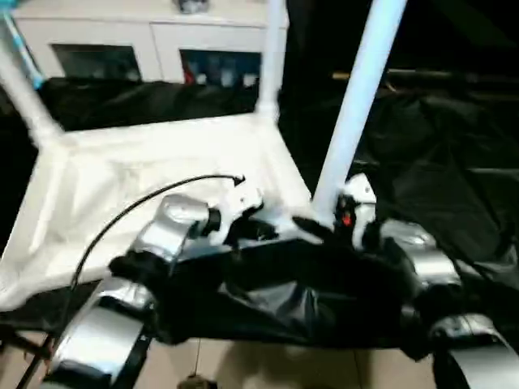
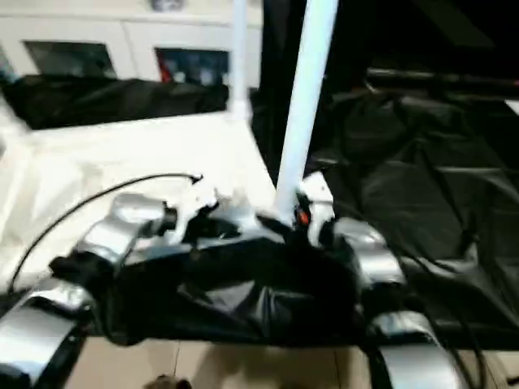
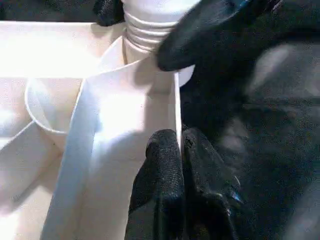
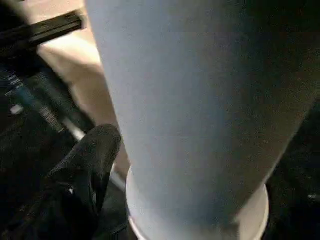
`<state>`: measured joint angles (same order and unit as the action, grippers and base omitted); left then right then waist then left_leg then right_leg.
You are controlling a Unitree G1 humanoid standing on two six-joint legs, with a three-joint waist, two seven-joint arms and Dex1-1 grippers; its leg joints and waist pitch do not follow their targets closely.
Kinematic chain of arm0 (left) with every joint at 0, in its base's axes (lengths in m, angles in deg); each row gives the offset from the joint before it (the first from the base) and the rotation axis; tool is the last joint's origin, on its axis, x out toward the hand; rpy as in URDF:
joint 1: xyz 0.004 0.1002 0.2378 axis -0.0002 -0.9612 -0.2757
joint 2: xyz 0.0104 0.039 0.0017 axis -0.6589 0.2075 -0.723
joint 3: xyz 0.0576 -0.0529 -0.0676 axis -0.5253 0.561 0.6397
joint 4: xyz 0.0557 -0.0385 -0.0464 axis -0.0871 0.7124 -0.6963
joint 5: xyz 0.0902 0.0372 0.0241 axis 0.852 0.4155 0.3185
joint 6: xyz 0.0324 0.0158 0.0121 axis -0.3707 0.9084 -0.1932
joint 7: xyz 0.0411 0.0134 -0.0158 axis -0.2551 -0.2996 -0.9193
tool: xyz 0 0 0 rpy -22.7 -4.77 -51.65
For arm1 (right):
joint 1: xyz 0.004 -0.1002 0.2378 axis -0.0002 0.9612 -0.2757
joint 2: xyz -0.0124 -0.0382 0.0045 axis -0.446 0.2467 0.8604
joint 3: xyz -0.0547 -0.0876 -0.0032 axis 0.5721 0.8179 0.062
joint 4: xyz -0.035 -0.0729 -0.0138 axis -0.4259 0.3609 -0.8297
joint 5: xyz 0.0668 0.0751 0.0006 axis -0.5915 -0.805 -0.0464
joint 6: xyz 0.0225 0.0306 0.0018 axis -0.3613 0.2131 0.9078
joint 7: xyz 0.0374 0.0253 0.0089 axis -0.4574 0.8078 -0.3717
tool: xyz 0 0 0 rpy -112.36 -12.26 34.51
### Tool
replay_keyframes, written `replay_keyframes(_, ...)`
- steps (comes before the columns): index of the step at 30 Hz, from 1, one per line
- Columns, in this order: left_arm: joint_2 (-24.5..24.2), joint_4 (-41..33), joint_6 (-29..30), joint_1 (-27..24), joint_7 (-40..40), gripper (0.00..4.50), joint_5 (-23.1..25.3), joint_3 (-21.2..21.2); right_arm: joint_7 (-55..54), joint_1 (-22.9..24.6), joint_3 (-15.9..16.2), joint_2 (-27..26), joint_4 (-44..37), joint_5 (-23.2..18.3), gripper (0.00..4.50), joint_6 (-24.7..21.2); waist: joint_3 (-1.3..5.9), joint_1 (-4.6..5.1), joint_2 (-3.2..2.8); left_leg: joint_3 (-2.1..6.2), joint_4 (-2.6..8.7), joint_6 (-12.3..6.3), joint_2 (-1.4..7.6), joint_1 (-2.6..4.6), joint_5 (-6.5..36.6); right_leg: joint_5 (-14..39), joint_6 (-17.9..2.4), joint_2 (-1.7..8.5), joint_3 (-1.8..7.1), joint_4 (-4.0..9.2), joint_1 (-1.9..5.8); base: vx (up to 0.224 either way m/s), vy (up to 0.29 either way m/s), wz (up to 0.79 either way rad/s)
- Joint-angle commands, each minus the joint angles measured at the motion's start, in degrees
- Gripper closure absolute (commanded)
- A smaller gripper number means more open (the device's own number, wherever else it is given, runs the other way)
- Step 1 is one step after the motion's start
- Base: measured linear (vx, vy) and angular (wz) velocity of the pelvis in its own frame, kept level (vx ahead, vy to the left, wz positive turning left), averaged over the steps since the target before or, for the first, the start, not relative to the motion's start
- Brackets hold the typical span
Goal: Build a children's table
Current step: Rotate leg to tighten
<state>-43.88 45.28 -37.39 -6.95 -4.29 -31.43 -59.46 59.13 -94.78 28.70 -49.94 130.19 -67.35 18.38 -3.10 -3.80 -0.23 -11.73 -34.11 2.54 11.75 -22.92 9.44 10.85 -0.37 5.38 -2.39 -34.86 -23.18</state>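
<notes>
- On black sheeting (image 1: 454,162), the tabletop (image 1: 162,170) lies underside up before the cabinet (image 1: 146,36).
- A leg (image 1: 357,105) stands at the tabletop's near right corner; two more stand at the far corners.
- Left tool (image 3: 181,150) pinches the tabletop's rim beside that leg, fingers closed.
- Right tool (image 1: 345,212) sits at the leg's base; its fingers are half open.

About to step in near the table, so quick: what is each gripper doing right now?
Left gripper: shut, pinching the tabletop rim wall.
Right gripper: at the base of the near leg; fingers half open.
</notes>
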Motion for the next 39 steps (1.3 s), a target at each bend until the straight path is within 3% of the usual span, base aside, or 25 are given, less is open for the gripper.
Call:
replay_keyframes(1, 0.5, -2.3, -2.0, -0.1, 3.3, 4.50, -1.3, -1.3, 5.8, 1.6, 3.6, 0.8, -4.2, -0.7, 0.68, -2.5, 3.76, -0.06, -0.03, 0.66, 4.46, -2.08, 1.92, 2.13, 15.6, 9.3, -14.3, 2.38, 1.49, 4.08, 2.27, 0.000, 0.000, 0.00)
replay_keyframes(4, -1.1, -1.6, -3.0, -0.2, 5.3, 4.50, -1.1, -1.2, 9.5, 3.5, 4.8, 2.8, -8.0, -1.4, 0.68, -5.1, 3.91, -0.22, 0.54, 0.61, 4.31, -2.75, 1.84, 1.85, 13.8, 7.7, -13.9, 2.44, 1.51, 3.80, 2.42, 0.000, 0.000, 0.00)
replay_keyframes(9, -2.1, -0.6, -3.6, 0.5, 6.7, 4.50, -1.4, -1.1, 11.3, 4.1, 5.6, 3.1, -10.3, -1.5, 1.09, -7.3, 3.79, -0.43, 0.36, 0.67, 4.43, -1.82, 1.92, 2.02, 14.4, 10.7, -13.5, 2.66, 1.57, 4.03, 2.03, 0.000, 0.000, 0.00)
replay_keyframes(16, -1.1, 0.6, -3.5, 1.1, 4.9, 4.50, -0.9, -0.8, 10.4, 4.3, 5.9, 2.5, -11.1, -1.6, 1.57, -8.6, 3.90, -0.88, 0.45, 0.60, 4.27, -1.98, 1.84, 1.97, 12.9, 8.5, -13.7, 2.68, 1.56, 3.78, 2.13, 0.000, 0.000, 0.00)
replay_keyframes(21, 1.0, 0.8, -1.9, 1.5, -0.2, 4.50, -0.9, 0.2, 3.9, 4.4, 4.5, -0.9, -9.8, -0.6, 1.75, -8.8, 3.68, -0.77, 0.50, 0.75, 4.51, -0.76, 1.77, 2.06, 14.8, 12.9, -12.5, 2.82, 1.63, 4.24, 1.94, 0.000, 0.000, 0.00)
replay_keyframes(23, 1.8, 0.3, -0.9, 1.6, -1.8, 4.50, -0.9, 0.5, -2.2, 3.7, 3.1, -2.8, -7.7, 0.2, 1.77, -8.6, 3.48, -0.49, 0.43, 0.87, 4.73, 0.31, 1.77, 2.24, 17.0, 16.8, -11.4, 2.95, 1.76, 4.68, 1.62, 0.000, 0.000, 0.00)
replay_keyframes(24, 2.9, 0.0, 0.2, 1.9, -4.4, 4.50, -0.7, 0.8, -10.9, 1.9, 0.6, -5.3, -3.9, 0.9, 1.77, -8.2, 3.49, -0.33, 0.41, 0.97, 4.79, 0.66, 1.72, 2.19, 17.3, 17.5, -11.2, 2.99, 1.77, 4.68, 1.65, 0.000, 0.000, 0.00)
replay_keyframes(26, 4.2, 0.5, 1.0, 2.6, -7.7, 4.50, -0.1, 1.1, -16.3, 0.5, -1.1, -6.9, -1.2, 0.9, 1.78, -7.9, 3.47, 0.53, 0.46, 1.28, 5.00, 1.87, 1.53, 2.07, 18.5, 20.0, -10.6, 2.98, 1.58, 4.82, 1.70, 0.000, 0.000, 0.00)
replay_keyframes(27, 5.7, 1.3, 1.8, 3.3, -11.1, 4.50, 0.5, 1.3, -21.5, -0.8, -2.5, -8.4, 1.3, 0.9, 1.78, -7.4, 3.44, 1.07, 0.28, 1.25, 4.93, 2.34, 1.58, 2.47, 19.4, 20.4, -10.4, 2.91, 1.72, 5.09, 1.30, 0.000, 0.000, 0.00)
replay_keyframes(28, 6.6, 1.8, 2.4, 3.9, -13.2, 4.50, 0.8, 1.5, -23.8, -1.4, -3.1, -9.4, 2.4, 1.1, 1.78, -7.0, 3.50, 1.18, 0.31, 1.20, 4.90, 2.29, 1.52, 2.47, 19.3, 20.1, -10.4, 2.81, 1.72, 5.11, 1.34, 0.000, 0.000, 0.00)
replay_keyframes(29, 6.8, 1.9, 2.5, 4.0, -13.5, 4.50, 0.8, 1.5, -24.2, -1.5, -3.2, -9.6, 2.6, 1.1, 1.78, -7.0, 3.52, 1.21, -0.04, 1.24, 4.89, 2.27, 1.47, 2.39, 19.2, 19.5, -10.4, 2.81, 1.75, 5.06, 1.40, 0.000, 0.000, 0.00)
replay_keyframes(30, 7.9, 2.5, 3.1, 4.5, -15.5, 4.50, 1.1, 1.6, -27.3, -2.4, -3.7, -10.8, 4.1, 1.5, 1.78, -6.6, 3.59, 1.42, 0.30, 1.15, 4.85, 2.13, 1.45, 2.15, 18.6, 17.8, -10.5, 2.72, 1.77, 4.94, 1.54, 0.000, 0.000, 0.00)
replay_keyframes(35, 12.2, 2.5, 5.0, 5.6, -19.7, 4.50, 1.1, 1.6, -36.2, -6.1, -4.4, -15.0, 10.1, 3.6, 1.78, -2.9, 3.87, 1.34, 0.06, 0.97, 4.60, 0.80, 1.26, 2.03, 15.4, 12.6, -11.6, 2.57, 1.68, 4.63, 1.85, 0.000, 0.000, 0.00)
replay_keyframes(37, 12.7, 2.3, 4.8, 5.6, -19.6, 4.50, 1.1, 1.2, -36.0, -7.0, -4.7, -15.7, 11.1, 3.1, 1.08, -2.1, 3.94, 1.39, 0.11, 0.98, 4.54, 0.07, 1.17, 1.73, 14.1, 10.1, -12.1, 2.50, 1.59, 4.33, 2.20, 0.000, 0.000, 0.00)
replay_keyframes(39, 12.1, 2.4, 3.9, 5.5, -18.9, 4.50, 1.1, 1.1, -33.7, -8.1, -5.4, -15.6, 11.2, 1.9, 1.06, -1.8, 3.94, 1.37, 0.05, 0.88, 4.47, -1.00, 1.21, 1.82, 14.0, 8.6, -12.8, 2.47, 1.61, 4.26, 2.26, 0.000, 0.000, 0.00)
